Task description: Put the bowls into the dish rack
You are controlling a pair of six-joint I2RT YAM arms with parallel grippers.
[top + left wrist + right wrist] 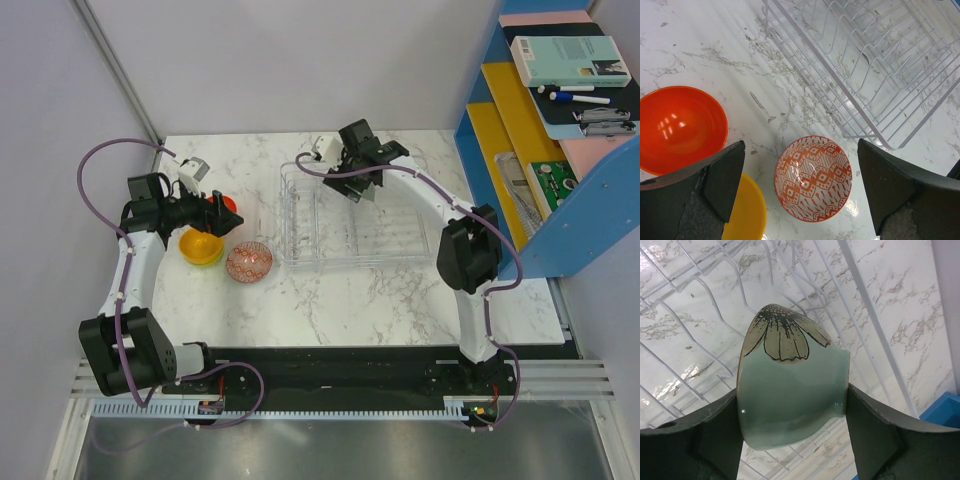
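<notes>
My right gripper [792,425] is shut on a pale grey-green bowl [790,395] with a flower drawn on it, held on its side above the wires of the clear dish rack [695,305]. In the top view this gripper [361,187] hangs over the rack's [400,245] left half. My left gripper [801,175] stands open above the red-patterned bowl [813,177], which rests upright on the table just left of the rack [880,75]. A red-orange bowl [680,127] and an orange-yellow bowl [747,215] sit to its left. From above, the three bowls [249,261] cluster under the left gripper [222,214].
A blue shelf unit [590,200] with a book, pens and papers stands against the table's right side. Grey walls close off the left and the back. The marble table [350,300] extends in front of the rack.
</notes>
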